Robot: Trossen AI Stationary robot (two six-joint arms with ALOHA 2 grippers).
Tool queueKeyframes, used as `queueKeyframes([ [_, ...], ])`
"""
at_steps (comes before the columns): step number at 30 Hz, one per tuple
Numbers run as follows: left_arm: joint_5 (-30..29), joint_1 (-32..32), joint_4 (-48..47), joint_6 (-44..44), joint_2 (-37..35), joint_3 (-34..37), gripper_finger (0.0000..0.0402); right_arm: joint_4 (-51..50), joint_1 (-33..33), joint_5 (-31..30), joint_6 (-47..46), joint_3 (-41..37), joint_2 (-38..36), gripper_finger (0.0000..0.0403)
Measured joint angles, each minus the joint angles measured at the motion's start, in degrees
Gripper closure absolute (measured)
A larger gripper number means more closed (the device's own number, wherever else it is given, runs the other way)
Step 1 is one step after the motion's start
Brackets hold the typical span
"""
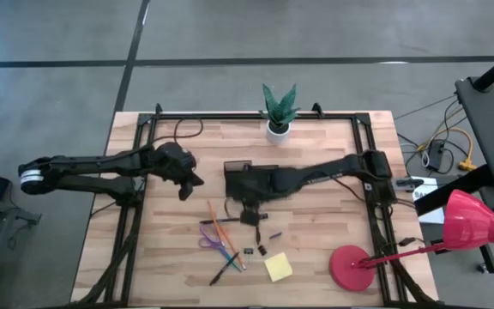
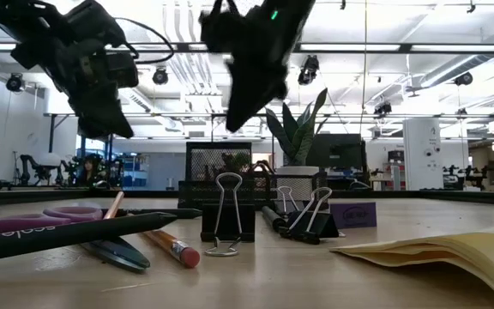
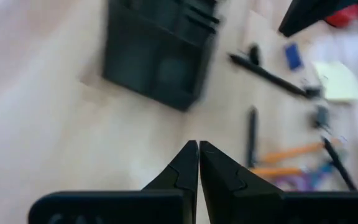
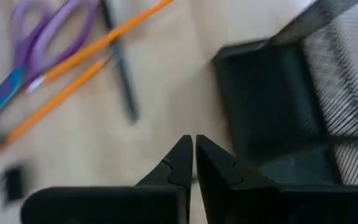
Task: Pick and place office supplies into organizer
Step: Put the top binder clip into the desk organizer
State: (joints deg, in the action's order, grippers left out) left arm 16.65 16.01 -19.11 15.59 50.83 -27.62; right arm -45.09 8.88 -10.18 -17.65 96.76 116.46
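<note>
Organizer (image 4: 272,106): just ahead of the right gripper's (image 4: 193,155) closed jaws, to one side.
Pencils (image 4: 86,56): ahead, on the opposite side.
Scissors (image 4: 36,37): beyond the pencils.
Left gripper (image 3: 198,163): organizer ahead, well apart.

Bare desk (image 1: 170,240) lies below and ahead of the left fingers (image 3: 197,163), which are closed and lifted clear. Just beside the closed right fingers (image 4: 194,157) stands the organizer (image 1: 249,178). Beyond them, pencils (image 1: 221,232), scissors (image 1: 213,239) and clips (image 2: 221,213) crowd the surface.
</note>
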Motion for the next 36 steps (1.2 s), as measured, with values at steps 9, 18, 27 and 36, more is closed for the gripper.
queueKeyframes([
  [9,-4.8,-4.3,1.1,3.1,-0.1,0.0,0.0393,-13.8,10.7,-0.6,-11.7,0.8,-0.3,0.039],
  [18,-6.6,-12.9,1.7,13.0,-0.4,0.0,0.0319,-11.1,20.1,-8.1,-25.3,-4.3,-1.3,0.039],
  [27,-9.9,-21.3,1.7,20.1,-2.6,0.0,0.0314,-8.2,11.9,-8.4,-19.7,-4.7,-1.6,0.039],
  [36,-15.8,-21.7,-0.6,17.0,-2.9,-0.1,0.0314,-6.2,9.1,-2.0,-14.9,-4.6,-5.0,0.034],
])
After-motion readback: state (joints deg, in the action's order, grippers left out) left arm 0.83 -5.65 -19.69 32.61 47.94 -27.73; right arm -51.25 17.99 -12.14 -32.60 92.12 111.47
